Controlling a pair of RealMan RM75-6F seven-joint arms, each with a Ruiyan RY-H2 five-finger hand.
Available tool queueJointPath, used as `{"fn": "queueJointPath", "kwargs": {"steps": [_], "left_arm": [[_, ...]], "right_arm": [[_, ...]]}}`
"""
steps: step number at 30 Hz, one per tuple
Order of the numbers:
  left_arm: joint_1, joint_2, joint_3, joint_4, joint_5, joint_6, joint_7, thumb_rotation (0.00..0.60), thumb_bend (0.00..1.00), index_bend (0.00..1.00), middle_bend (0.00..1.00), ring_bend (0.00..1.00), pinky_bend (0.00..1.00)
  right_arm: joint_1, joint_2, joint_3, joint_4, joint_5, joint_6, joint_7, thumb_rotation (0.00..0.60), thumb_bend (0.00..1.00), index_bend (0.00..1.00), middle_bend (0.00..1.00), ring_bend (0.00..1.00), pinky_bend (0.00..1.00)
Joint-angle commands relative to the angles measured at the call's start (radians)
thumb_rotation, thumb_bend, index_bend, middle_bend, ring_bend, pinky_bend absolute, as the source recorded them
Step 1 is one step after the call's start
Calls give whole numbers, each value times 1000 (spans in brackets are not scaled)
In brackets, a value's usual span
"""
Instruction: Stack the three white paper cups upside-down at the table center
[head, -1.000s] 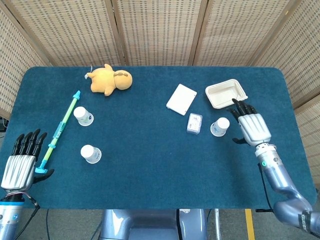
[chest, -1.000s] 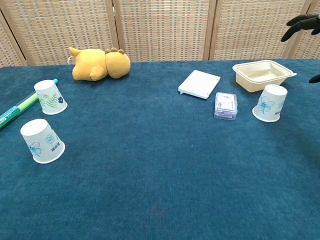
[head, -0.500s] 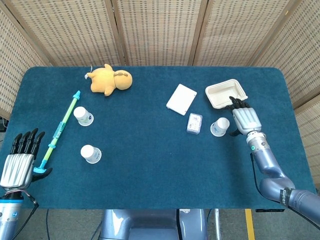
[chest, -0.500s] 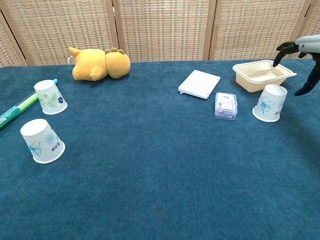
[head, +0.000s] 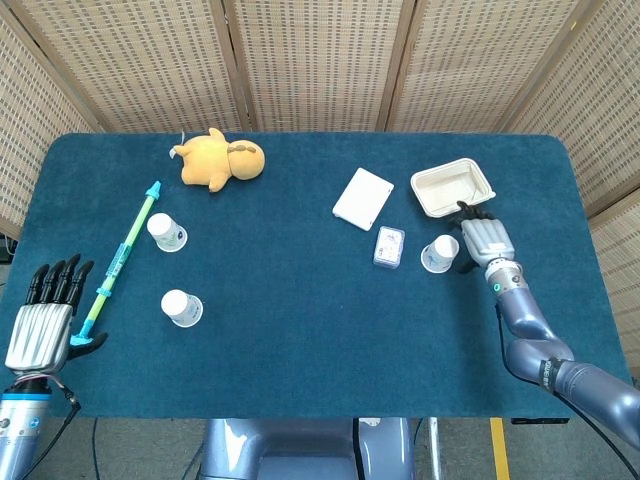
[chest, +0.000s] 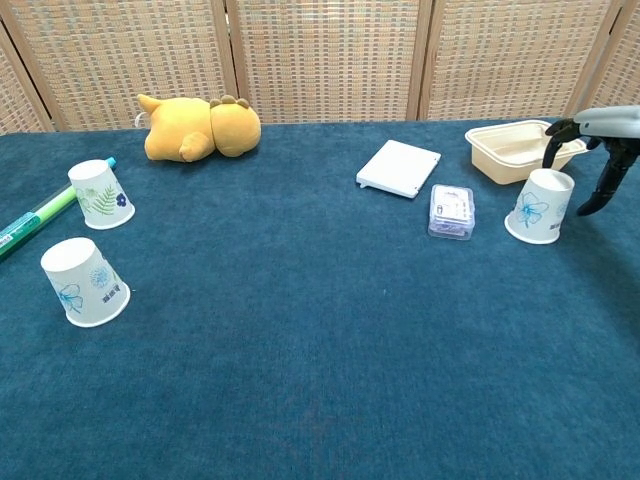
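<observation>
Three white paper cups stand upside-down on the blue table. One cup (head: 439, 253) (chest: 539, 206) is at the right, by the tray. Two cups (head: 166, 232) (head: 182, 308) stand at the left; the chest view shows them as the far cup (chest: 101, 194) and the near cup (chest: 85, 282). My right hand (head: 482, 241) (chest: 598, 150) hovers just right of the right cup, fingers spread, holding nothing and apart from the cup. My left hand (head: 45, 320) rests open at the table's front left corner, outside the chest view.
A cream tray (head: 453, 187) sits behind the right cup. A small clear packet (head: 389, 246) and a white card (head: 363, 198) lie to its left. A yellow plush toy (head: 220, 162) lies at the back left. A green-blue stick (head: 121, 262) runs along the left side.
My right hand has moved left and lower, from the table's right part to just beside the right cup. The left hand and all cups have stayed put.
</observation>
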Motion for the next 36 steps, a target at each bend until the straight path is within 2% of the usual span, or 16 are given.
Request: {"fn": "queueJointPath", "kwargs": {"steps": [1,9,15,23,29,33,36], "left_arm": [[-2,-1,-1,1,-3,-3,1,600,0,0,0,0,0],[-7,-5,-1,7,-16,-14,3,600,0,0,0,0,0],[-8,-4,2,8,-17,-16,-1,600,0,0,0,0,0],[-11,-3,5,9,-16,-21,-5,600,0,0,0,0,0],[-8,2,10,-3,4,-6,-2,600,0,0,0,0,0],[-2,10,21,-15,27,4,-6,600,0,0,0,0,0],[4,19,28,-25,44,14,-11,600,0,0,0,0,0]], "right_arm": [[4,-7,-3,8,-7,-2,9,600,247,356,36,0,195],[14,-19,-7,6,-19,10,10,600,252,385,44,0,202],[20,-32,-15,22,-9,31,-16,600,306,508,66,0,213],[11,-19,-20,-23,-9,65,-31,600,315,516,67,0,214],[-11,53,-22,-196,-64,173,-71,600,315,516,63,0,215],[-39,142,-29,-466,-141,324,-178,600,314,519,63,0,215],[-43,167,-28,-601,-122,383,-268,600,315,521,63,0,215]]}}
